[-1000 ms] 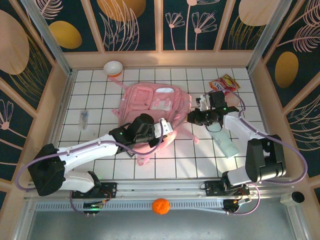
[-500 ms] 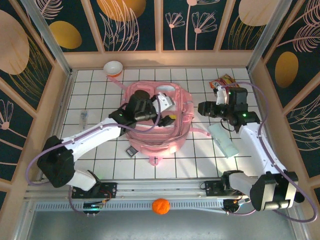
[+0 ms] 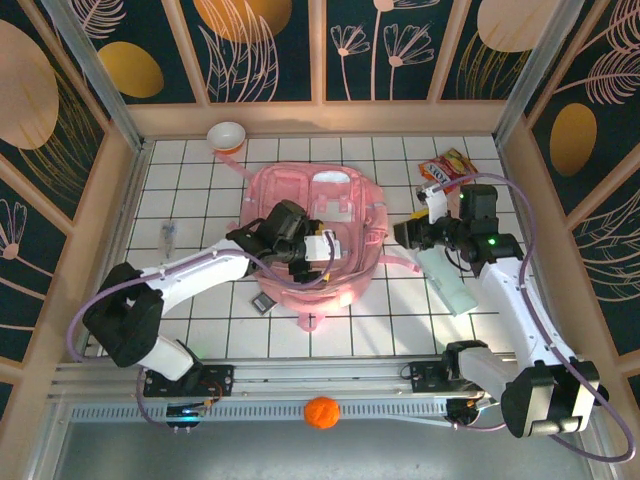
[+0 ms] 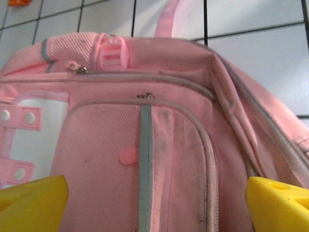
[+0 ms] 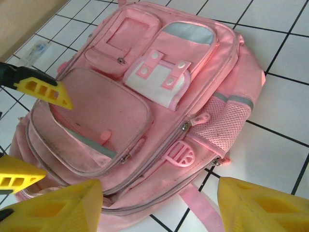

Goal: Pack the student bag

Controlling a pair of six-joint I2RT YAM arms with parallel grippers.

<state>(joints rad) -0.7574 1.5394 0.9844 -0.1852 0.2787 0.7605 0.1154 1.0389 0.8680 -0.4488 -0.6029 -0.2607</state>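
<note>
From above, the large soft pink fabric backpack now lies flat, pockets up, in the middle of the white tiled surface. A second ago it was bunched under my left arm. My left claw has slid from the upper pockets towards 6 o'clock and hovers over the bag's middle. My right claw has backed off to the bag's 3 o'clock edge. A white bowl sits at 11 o'clock, an orange snack packet at 2 o'clock and a pale flat pouch at 4 o'clock. Dark flower-patterned panels in wooden frames wall me in.

Through my left wrist, that claw is spread wide and empty, close over the front pocket, whose zip looks closed.

Through my right wrist, the claw is spread and empty, with the bag beyond it. I judge packing hasn't begun, since a compartment must open first.
</note>
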